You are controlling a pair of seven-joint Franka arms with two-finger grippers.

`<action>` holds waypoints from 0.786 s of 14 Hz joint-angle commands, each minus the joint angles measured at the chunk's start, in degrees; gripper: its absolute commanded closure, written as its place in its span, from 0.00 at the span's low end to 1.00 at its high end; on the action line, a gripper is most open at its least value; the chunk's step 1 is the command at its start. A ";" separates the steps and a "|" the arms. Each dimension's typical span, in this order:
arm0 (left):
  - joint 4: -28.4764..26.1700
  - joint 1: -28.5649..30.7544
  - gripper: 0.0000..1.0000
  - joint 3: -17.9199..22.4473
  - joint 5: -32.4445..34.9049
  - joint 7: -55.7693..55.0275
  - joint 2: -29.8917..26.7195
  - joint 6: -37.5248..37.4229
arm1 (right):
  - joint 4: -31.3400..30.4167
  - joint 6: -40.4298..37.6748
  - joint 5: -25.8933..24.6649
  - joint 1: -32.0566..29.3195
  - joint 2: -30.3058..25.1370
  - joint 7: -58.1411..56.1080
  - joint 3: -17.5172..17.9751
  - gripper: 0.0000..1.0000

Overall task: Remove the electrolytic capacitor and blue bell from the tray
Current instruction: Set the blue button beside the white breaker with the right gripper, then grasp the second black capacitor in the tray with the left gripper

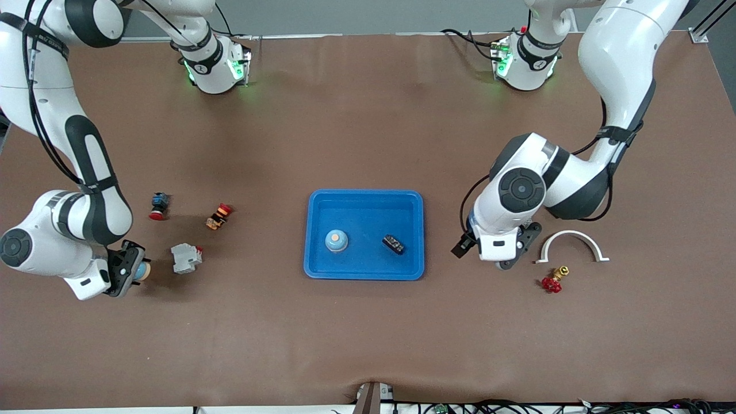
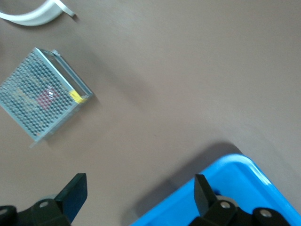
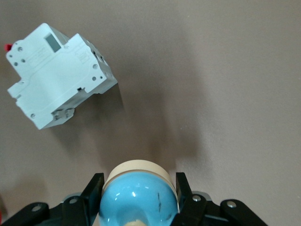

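Observation:
A blue tray (image 1: 322,270) sits mid-table. In it stand a blue bell (image 1: 336,240) with a tan top and a black capacitor (image 1: 393,244). My right gripper (image 1: 131,270) is at the right arm's end of the table, shut on a second blue bell (image 1: 142,270) with a cream base. The right wrist view shows this bell (image 3: 137,193) between the fingers (image 3: 93,186), low over the table. My left gripper (image 1: 509,259) hangs open and empty just off the tray's edge toward the left arm's end. The left wrist view shows its fingers (image 2: 75,190) wide apart over a corner of the tray (image 2: 240,183).
A white circuit breaker (image 1: 186,257) lies beside the right gripper, also in the right wrist view (image 3: 56,75). Two push buttons (image 1: 158,206) (image 1: 218,216) lie farther back. A white arc clamp (image 1: 572,244), a red valve (image 1: 553,280) and a mesh metal box (image 2: 42,94) lie near the left gripper.

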 commanded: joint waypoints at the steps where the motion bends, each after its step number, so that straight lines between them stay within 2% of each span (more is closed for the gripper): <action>1: 7.44 -4.82 0.00 0.54 0.66 0.14 3.86 -0.60 | -1.60 2.02 -0.85 -0.30 -0.25 -0.54 0.35 0.67; 2: 9.11 -7.10 0.00 2.28 0.66 0.23 4.65 -0.52 | -1.60 2.11 -0.85 -0.30 -0.25 -0.54 0.35 0.67; 4: 11.58 -12.19 0.00 8.43 0.31 0.14 4.57 0.71 | -1.60 2.20 -0.85 -0.30 0.45 -0.54 0.35 0.67; 5: 11.68 -14.48 0.00 9.58 0.31 0.05 4.22 0.63 | -1.69 2.37 -0.85 -0.30 0.45 -0.54 0.35 0.67; 11: 11.86 -17.84 0.00 9.86 -0.04 -3.64 5.97 4.40 | -1.95 2.46 -0.76 -0.39 0.80 -0.63 0.35 0.67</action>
